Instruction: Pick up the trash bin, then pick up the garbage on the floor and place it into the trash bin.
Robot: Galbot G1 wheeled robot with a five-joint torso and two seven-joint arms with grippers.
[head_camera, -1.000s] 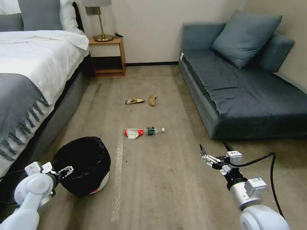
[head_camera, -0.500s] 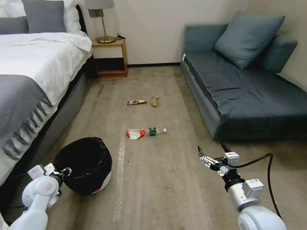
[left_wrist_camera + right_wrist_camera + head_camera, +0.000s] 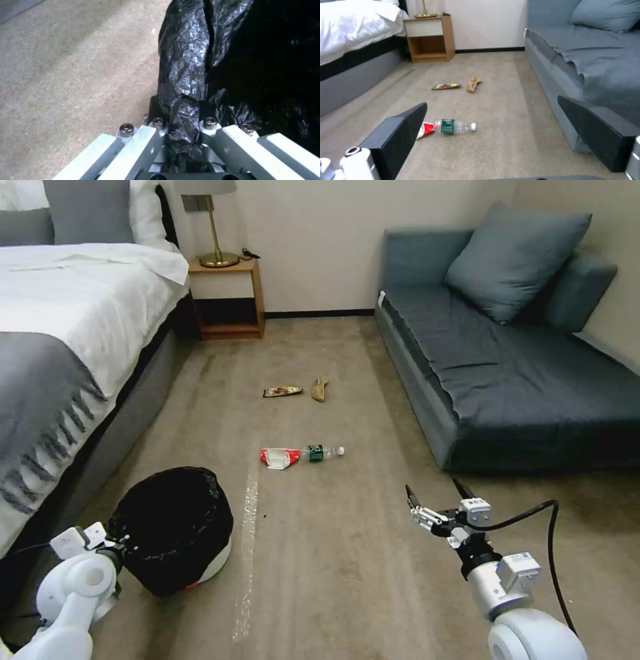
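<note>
Glossy black bag wraps trash bin — left gripper pinching rim.

Soft, even indoor light fills the room, and shadows stay faint. The beige carpet floor is evenly lit, darker under the white-sheeted bed on the left. Glare glints off the glossy black plastic bag of the round trash bin; its inside is nearly black. Both wrist views are soft, with near parts blurred.
</note>
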